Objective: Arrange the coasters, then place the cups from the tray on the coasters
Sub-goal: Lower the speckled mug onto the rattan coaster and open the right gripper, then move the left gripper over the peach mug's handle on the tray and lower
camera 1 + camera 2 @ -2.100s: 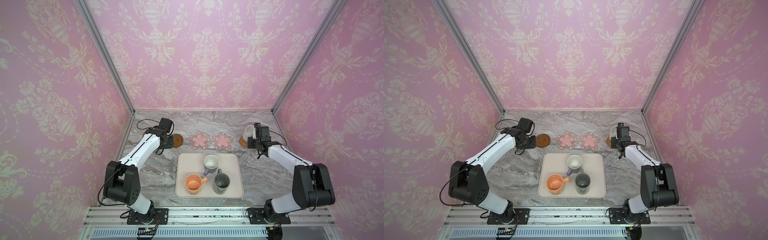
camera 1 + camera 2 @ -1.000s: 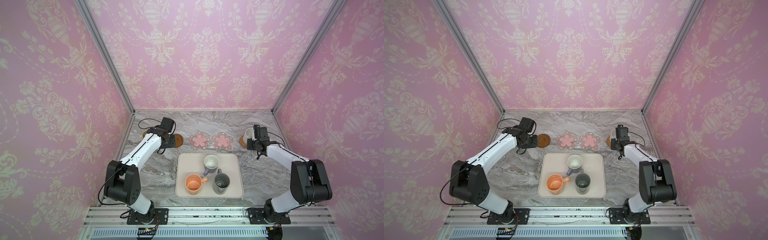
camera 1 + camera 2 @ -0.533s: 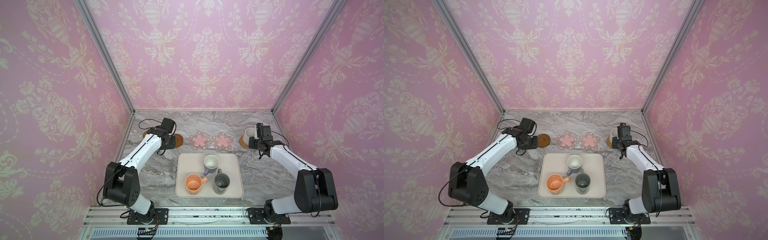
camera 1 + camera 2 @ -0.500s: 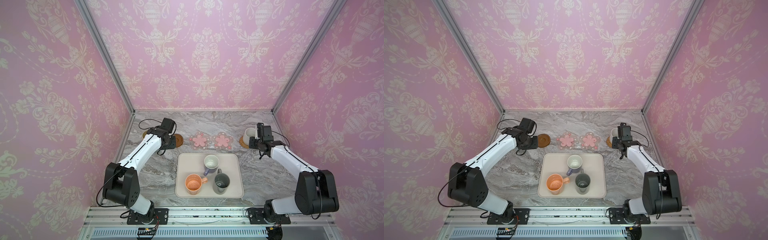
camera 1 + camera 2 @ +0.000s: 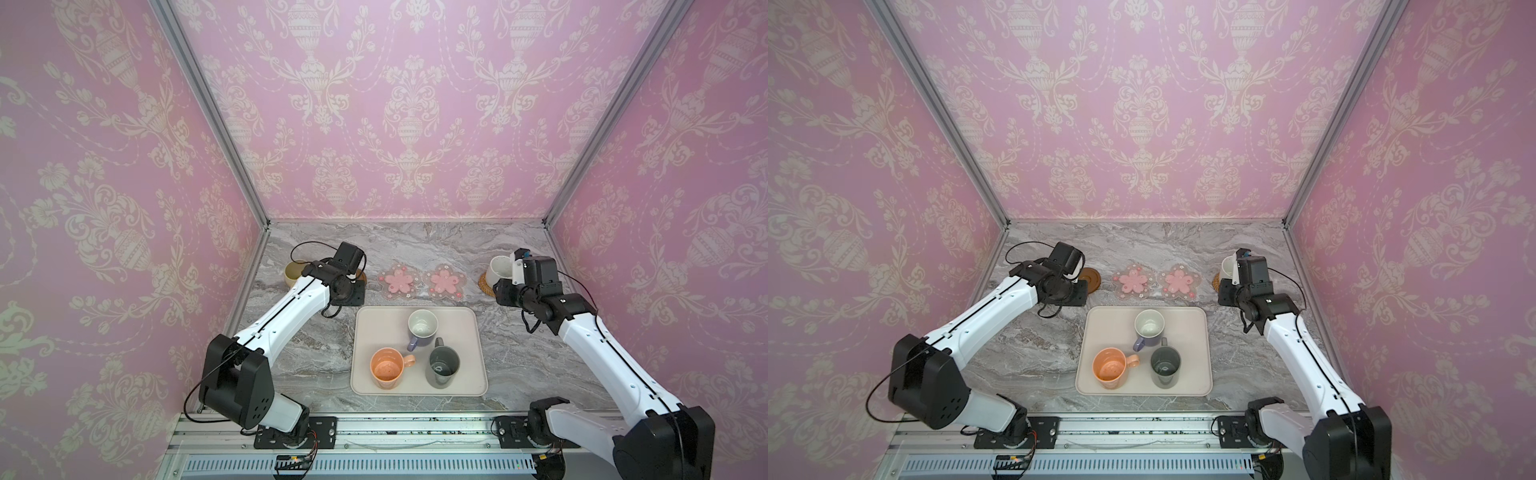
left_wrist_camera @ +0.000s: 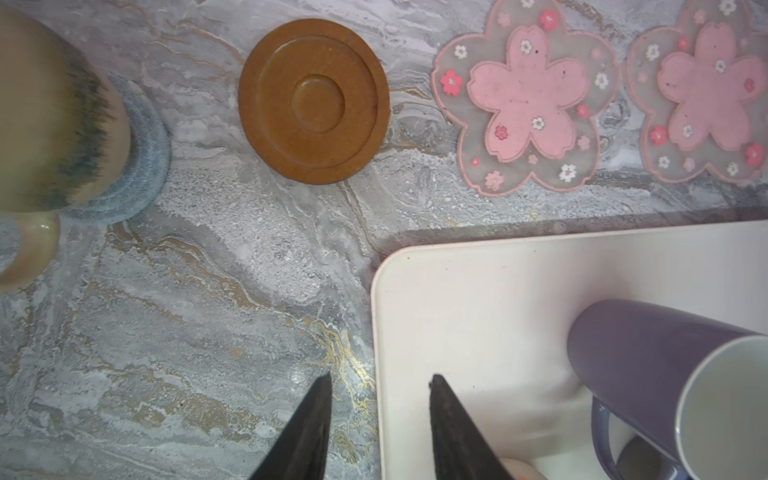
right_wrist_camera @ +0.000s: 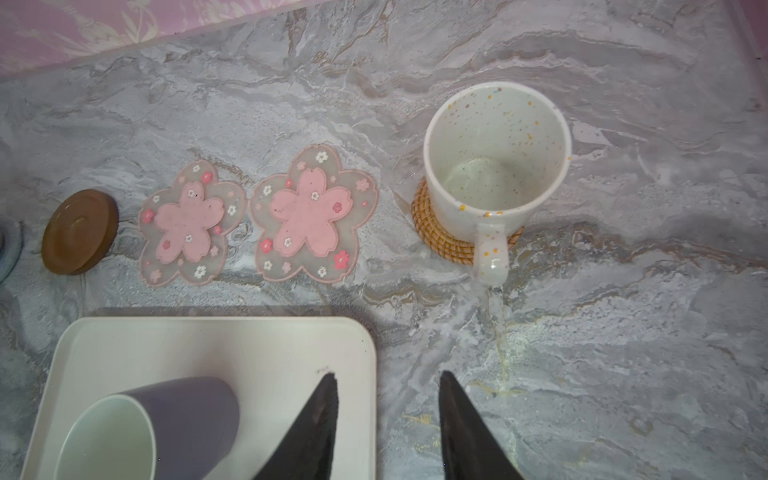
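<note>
The cream tray [image 5: 374, 332] holds a lavender cup [image 5: 422, 328], a peach cup [image 5: 386, 368] and a dark grey cup [image 5: 442, 365]. Behind it lie the coasters in a row: a blue-grey one [image 6: 145, 166] under the olive-yellow cup [image 5: 296, 272], a bare brown disc [image 6: 313, 108], two bare pink flowers [image 5: 399, 281] [image 5: 445, 281], and a tan rattan one [image 7: 436, 232] under the white speckled cup [image 7: 496, 153]. My left gripper [image 6: 380, 378] hovers open and empty over the tray's far left corner. My right gripper [image 7: 387, 376] hovers open and empty over its far right corner.
Pink patterned walls close in the marble table [image 5: 316, 357] on three sides, with metal posts at the back corners. A metal rail [image 5: 382, 432] with both arm bases runs along the front edge.
My right gripper has drawn back from the white speckled cup, which stays on the rattan coaster. The left arm has moved right, toward the tray.
</note>
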You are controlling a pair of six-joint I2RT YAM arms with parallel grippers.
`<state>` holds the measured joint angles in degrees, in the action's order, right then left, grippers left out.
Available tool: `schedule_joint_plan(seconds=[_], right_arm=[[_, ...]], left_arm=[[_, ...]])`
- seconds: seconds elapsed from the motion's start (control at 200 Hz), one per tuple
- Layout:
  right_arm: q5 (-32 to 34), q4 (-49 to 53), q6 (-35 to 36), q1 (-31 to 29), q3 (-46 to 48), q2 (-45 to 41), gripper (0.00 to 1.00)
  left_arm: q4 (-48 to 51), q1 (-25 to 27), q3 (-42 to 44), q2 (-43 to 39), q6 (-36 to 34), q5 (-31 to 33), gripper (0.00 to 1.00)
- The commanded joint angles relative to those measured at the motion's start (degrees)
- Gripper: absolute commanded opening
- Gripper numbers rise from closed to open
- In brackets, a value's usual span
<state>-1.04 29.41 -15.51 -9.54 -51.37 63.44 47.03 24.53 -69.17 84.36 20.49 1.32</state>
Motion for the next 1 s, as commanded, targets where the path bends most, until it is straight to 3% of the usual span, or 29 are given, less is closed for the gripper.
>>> schedule_joint_plan(seconds=[0.0,0.245,0.691,0.996], right_arm=[[-2.4,6.6,-0.6,-2.2,-0.2,-1.9,0.44],[-3.7,6.9,-2.8,-4.6,-0.3,-3.1,0.45],[-3.2,7.9,-4.6,-6.1,0.0,-2.4,0.46],[-2.0,8.8,-4.2,-6.1,0.1,-1.7,0.47]], left_arm=[[2.1,2.3,-0.3,-2.1,-3.8,-3.0,0.42],[4.1,10.3,-2.1,-3.9,-11.0,-12.9,0.42],[11.2,27.3,-8.4,4.5,-17.2,-11.8,0.42],[12.6,31.6,-12.4,12.8,-19.2,-10.5,0.42]])
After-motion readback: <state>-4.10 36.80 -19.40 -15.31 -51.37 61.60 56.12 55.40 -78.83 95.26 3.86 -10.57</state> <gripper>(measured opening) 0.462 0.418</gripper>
